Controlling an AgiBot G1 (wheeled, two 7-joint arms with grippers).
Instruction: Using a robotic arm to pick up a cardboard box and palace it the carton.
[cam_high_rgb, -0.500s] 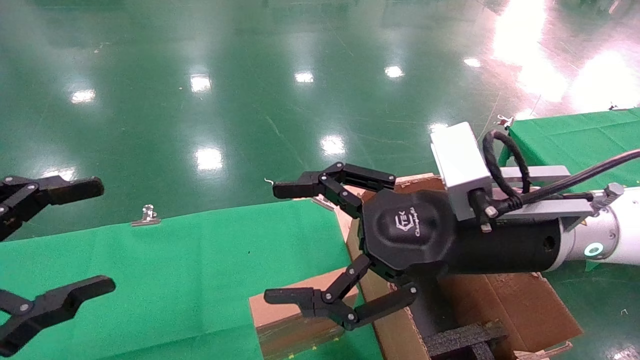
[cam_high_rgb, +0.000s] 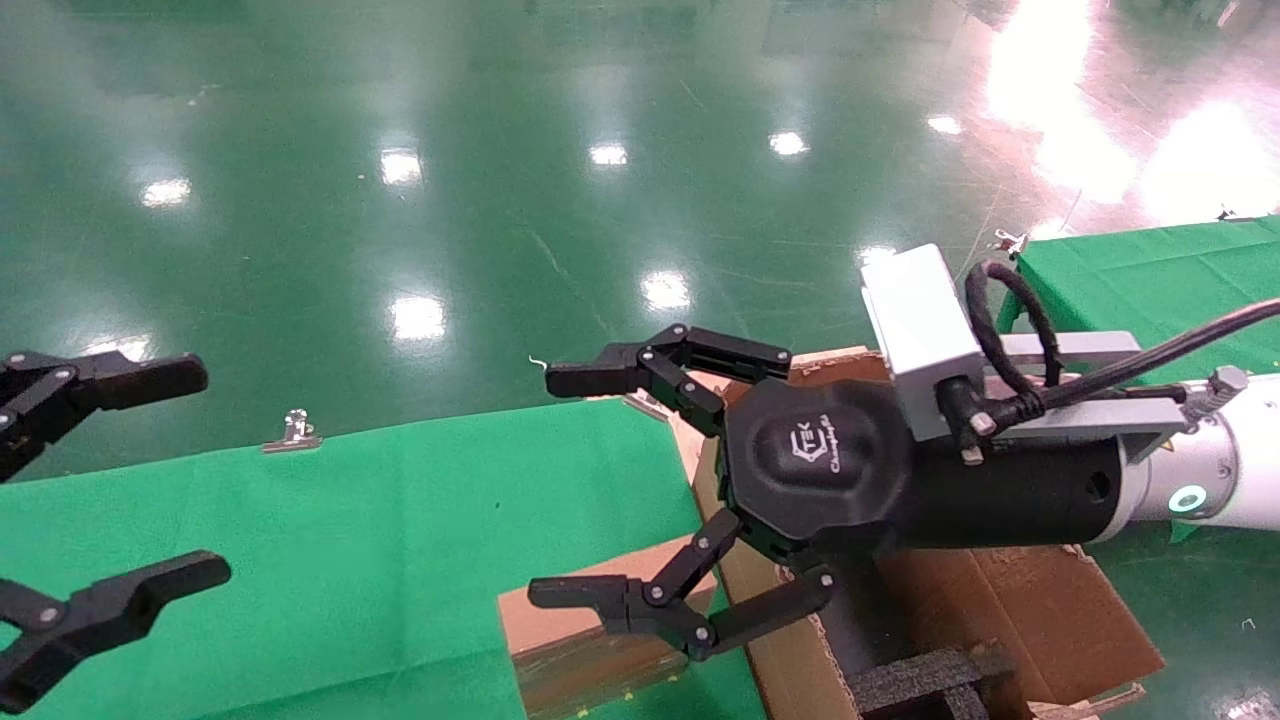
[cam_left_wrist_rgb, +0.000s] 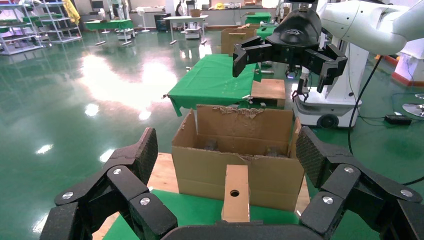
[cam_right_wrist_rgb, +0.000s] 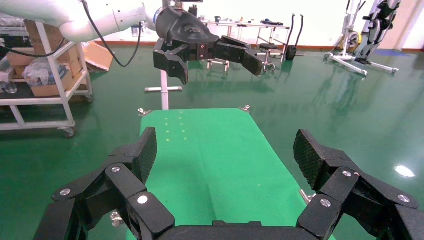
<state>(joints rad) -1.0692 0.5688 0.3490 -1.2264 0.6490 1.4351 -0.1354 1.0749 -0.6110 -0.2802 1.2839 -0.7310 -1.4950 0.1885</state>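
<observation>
almost nothing has changed from half a second ago; the right gripper (cam_high_rgb: 560, 480) hangs in the same spot in the head view, its fingers spread wide and holding nothing, poised above the near end of the green-covered counter (cam_high_rgb: 350, 520) and over the edge of the carton (cam_high_rgb: 1010, 610); the robotic arm (cam_high_rgb: 1230, 470) behind it has not shifted either, so this looks like a pause, not a descent; the cardboard box (cam_high_rgb: 580, 640) lies on the counter just beside the carton's wall, partly under the lower finger from this angle, and in the left wrist view it stands on edge against the carton's front (cam_left_wrist_rgb: 235, 192), its punched hole showing; whether the box touches the carton is hard to say from here; the left gripper (cam_high_rgb: 90, 490) waits at the far left, fingers apart too and empty; for the task this means the pick has not begun: the box is ungrasped and outside the carton, and the open fingers would need to come down around it next.
</observation>
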